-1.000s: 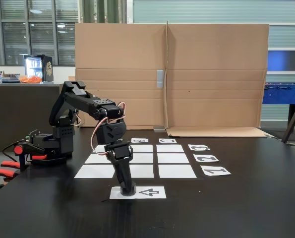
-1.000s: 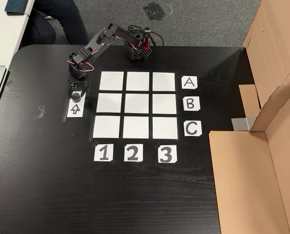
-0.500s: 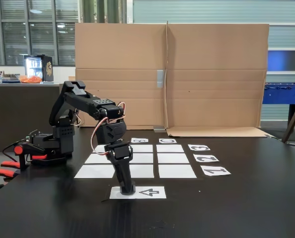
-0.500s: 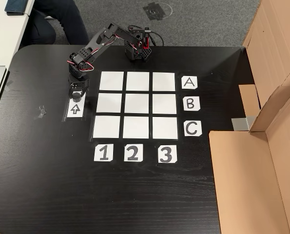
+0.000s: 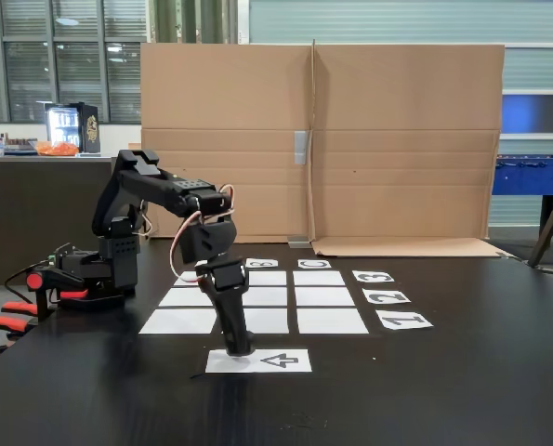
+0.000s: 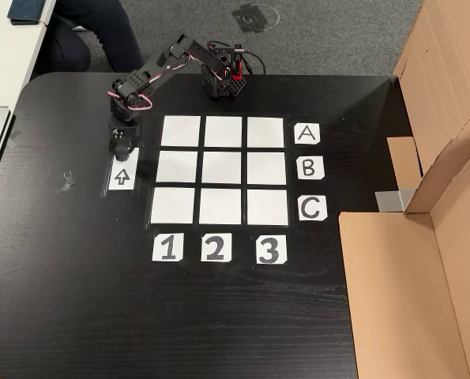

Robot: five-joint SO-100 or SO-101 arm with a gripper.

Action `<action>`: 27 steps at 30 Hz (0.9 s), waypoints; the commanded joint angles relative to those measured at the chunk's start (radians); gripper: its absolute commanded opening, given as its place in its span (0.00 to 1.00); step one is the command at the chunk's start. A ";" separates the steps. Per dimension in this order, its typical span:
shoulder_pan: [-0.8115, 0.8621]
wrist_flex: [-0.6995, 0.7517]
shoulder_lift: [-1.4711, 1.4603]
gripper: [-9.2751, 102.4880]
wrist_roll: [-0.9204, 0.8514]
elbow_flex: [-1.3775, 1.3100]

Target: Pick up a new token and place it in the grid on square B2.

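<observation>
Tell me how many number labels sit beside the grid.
3: the 1 label, the 2 label and the 3 label lie in a row below the grid in the top-down fixed view.

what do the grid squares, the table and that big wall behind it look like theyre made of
Grid: likely plain matte white paper, flat and thin. Table: dark wood-look top, faint grain streaks, slight sheen. Wall: brown corrugated cardboard, with fold creases and a tape patch.
</observation>
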 commanded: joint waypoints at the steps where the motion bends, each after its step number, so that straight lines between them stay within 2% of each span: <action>1: -0.020 0.021 0.114 0.23 0.006 -0.034; 17: -0.150 0.183 0.453 0.22 0.006 -0.021; 27: -0.397 0.189 0.764 0.22 -0.009 0.186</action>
